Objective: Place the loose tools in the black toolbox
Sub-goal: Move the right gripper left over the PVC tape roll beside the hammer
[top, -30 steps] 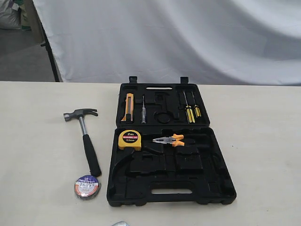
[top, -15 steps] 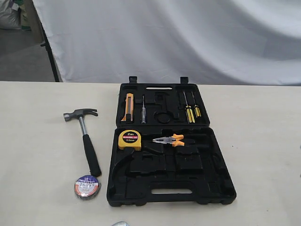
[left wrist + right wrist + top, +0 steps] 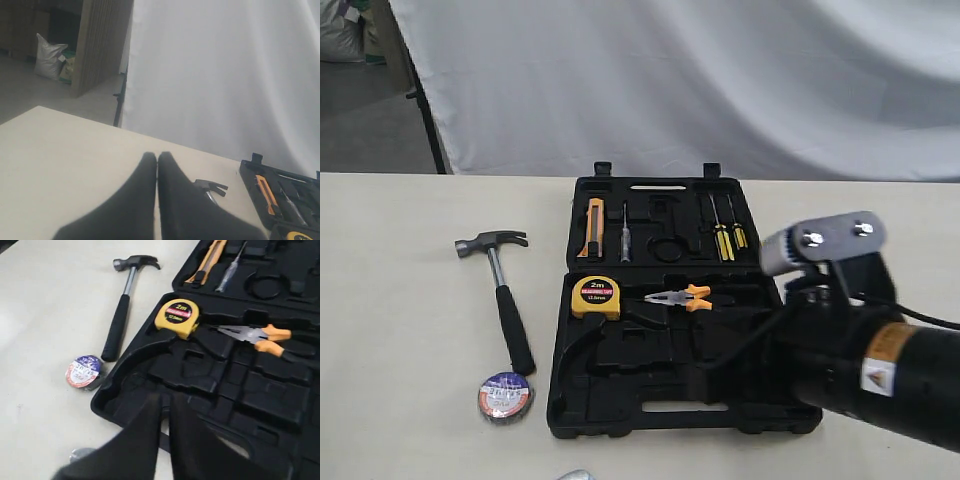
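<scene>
Lying open, the black toolbox sits just beneath the right claw.

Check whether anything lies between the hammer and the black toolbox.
Nothing visible does. Only bare table separates the hammer from the left wall of the black toolbox. The tape roll lies by the end of the handle, nearer the camera and outside that gap.
</scene>
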Motion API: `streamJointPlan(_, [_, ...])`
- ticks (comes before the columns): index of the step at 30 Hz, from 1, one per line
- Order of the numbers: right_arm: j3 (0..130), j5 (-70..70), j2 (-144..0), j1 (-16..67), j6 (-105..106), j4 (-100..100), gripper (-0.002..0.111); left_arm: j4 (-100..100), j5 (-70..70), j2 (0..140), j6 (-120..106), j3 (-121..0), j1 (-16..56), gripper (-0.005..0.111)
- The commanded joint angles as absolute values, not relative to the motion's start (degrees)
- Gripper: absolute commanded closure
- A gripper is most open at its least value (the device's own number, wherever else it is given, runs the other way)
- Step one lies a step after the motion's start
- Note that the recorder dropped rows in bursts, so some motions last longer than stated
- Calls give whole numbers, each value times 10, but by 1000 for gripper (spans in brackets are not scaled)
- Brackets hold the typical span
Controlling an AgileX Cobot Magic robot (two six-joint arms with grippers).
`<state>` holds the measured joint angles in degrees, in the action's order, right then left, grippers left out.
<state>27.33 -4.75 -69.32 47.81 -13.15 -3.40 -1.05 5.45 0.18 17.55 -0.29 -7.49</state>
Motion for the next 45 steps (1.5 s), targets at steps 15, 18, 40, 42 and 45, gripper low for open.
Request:
streamJointPlan(15, [691, 159, -1089, 596, 85, -23, 41, -13, 50, 0, 178, -4, -89, 106])
streamJointPlan(18, [749, 180, -1142, 601, 103, -23, 41, -13, 50, 0, 178, -4, -89, 106])
streamJointPlan(40, [866, 253, -1249, 616, 106, -25, 26, -13, 50, 0, 178, -4, -89, 106])
streamJointPlan(42, [866, 247, -1249, 621, 113, -25, 20, -13, 50, 0, 178, -4, -89, 106])
streamJointPlan(45, [866, 251, -1249, 619, 116, -19, 20, -13, 50, 0, 178, -4, -89, 106])
